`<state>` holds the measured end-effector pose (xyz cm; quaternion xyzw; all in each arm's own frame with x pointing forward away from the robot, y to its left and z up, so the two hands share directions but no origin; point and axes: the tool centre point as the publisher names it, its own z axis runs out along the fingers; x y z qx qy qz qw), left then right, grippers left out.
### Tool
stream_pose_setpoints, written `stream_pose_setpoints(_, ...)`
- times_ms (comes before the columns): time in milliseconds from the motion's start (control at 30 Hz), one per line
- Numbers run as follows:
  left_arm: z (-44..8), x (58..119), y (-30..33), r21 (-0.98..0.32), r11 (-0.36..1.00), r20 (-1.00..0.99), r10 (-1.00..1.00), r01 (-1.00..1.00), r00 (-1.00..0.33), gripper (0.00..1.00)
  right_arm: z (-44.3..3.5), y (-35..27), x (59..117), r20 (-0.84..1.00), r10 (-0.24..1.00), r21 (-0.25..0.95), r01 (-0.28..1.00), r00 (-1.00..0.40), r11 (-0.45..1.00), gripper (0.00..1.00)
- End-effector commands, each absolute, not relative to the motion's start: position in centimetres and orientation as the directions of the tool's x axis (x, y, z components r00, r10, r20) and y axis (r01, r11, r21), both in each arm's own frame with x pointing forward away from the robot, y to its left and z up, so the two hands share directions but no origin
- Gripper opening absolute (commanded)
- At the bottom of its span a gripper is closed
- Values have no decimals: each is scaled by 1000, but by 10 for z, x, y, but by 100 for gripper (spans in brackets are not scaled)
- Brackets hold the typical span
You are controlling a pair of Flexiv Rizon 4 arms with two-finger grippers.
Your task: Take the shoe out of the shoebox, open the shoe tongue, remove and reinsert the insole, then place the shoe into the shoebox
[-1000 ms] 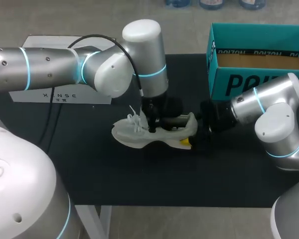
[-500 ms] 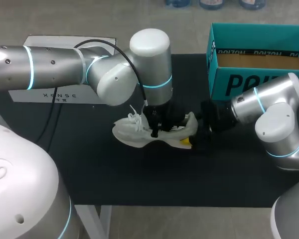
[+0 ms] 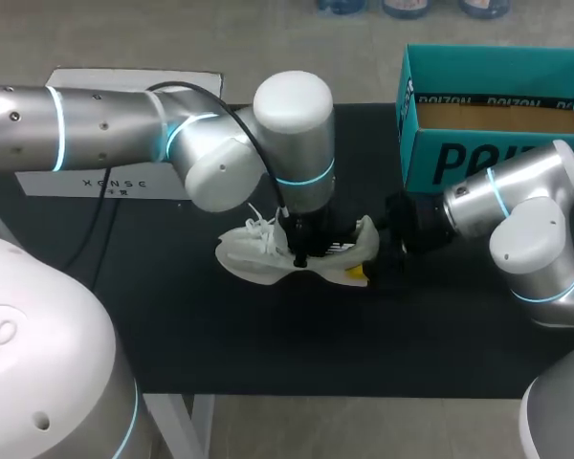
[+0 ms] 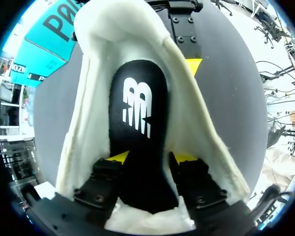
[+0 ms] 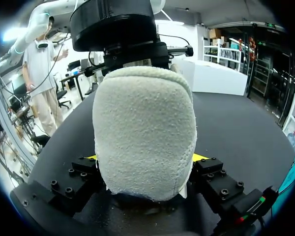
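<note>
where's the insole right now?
Left wrist view: the black insole lies inside the white shoe, between the left gripper's fingers. The shoe sits on the table, left of the teal shoebox.

**Head view.** The left arm covers the middle of the shoe and hides part of the end effector below it. The shoebox, beyond the shoe's heel, is cut off by the picture's edge, and the right arm masks part of its front wall.

**Left wrist view.** The insole passes out of sight toward the shoe's toe. Whether the left end effector grips it cannot be told.

**Right wrist view.** The shoe's heel hides most of the right end effector, leaving yellow slivers on either side.
</note>
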<state>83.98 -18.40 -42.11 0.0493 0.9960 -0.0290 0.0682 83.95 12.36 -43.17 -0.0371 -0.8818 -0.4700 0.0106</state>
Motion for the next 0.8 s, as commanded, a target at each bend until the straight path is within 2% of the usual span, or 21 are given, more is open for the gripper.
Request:
stream_pose_setpoints(33,-460,845,-187,-32,996,-156,74,80,-985,26,-436,125,839,56,55,827,77,-997,556,0)
stream_pose_setpoints(67,-461,846,-186,-35,997,-160,65,71,-985,16,-436,125,839,56,55,827,77,-997,556,0)
stream_pose_setpoints(100,-462,847,-185,-28,998,-163,54,60,-985,1,-436,125,839,56,55,827,77,-997,556,0)
stream_pose_setpoints(133,-463,848,-184,-21,999,-172,42,47,-984,0,-436,125,839,56,55,827,77,-997,556,0)
stream_pose_setpoints(400,-473,848,-183,-38,999,-131,27,33,-991,0,-436,125,839,56,55,827,77,-997,556,0)
stream_pose_setpoints(800,-416,832,-175,-183,982,-91,-68,-51,-993,0,-436,125,839,56,55,827,77,-997,556,0)
